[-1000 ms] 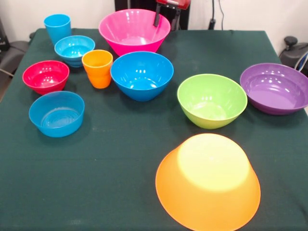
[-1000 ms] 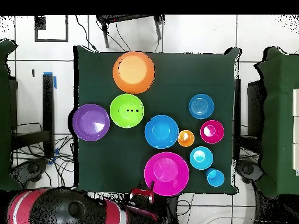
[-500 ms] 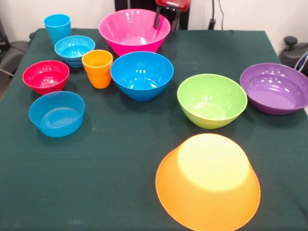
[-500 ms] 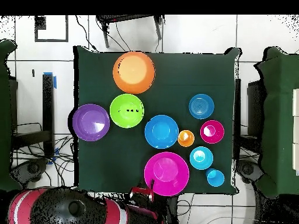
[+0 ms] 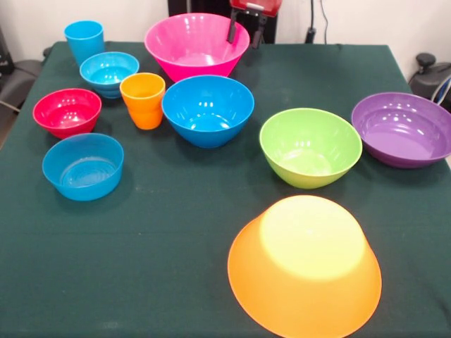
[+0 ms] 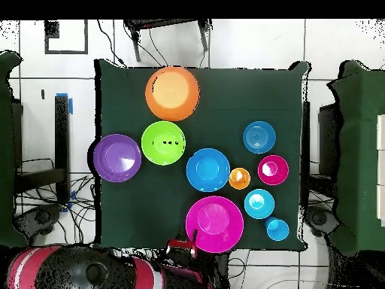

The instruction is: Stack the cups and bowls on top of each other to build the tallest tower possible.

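Reaching for the pink bowl (image 5: 196,44) at the table's far edge, our gripper (image 5: 246,28) straddles its rim with fingers apart, not yet closed; next we close, lift, carry it to the overturned orange bowl (image 5: 304,264).

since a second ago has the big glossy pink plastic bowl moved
No. The big glossy pink plastic bowl sits in the same spot beside the large blue bowl.

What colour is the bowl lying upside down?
Orange; the front view shows it best.
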Controlling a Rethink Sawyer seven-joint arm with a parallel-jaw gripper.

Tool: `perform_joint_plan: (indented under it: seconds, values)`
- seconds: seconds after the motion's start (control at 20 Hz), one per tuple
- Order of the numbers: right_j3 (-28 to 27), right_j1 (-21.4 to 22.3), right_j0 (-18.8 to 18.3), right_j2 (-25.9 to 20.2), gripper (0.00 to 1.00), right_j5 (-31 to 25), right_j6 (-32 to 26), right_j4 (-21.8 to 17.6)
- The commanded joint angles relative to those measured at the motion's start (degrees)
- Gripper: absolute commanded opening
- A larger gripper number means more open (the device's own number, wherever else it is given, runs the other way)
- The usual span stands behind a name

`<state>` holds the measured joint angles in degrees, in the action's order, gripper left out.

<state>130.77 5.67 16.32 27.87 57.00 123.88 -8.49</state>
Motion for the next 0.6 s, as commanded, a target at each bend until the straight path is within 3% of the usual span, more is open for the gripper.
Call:
perform_joint_plan:
  seconds: [0.05,0.6]
  values:
    - [-8.7,1.2,1.1,-6.9,1.00,-8.2,3.0,-0.1]
    - [-10.9,1.0,0.9,-6.7,1.00,-11.3,2.1,-1.7]
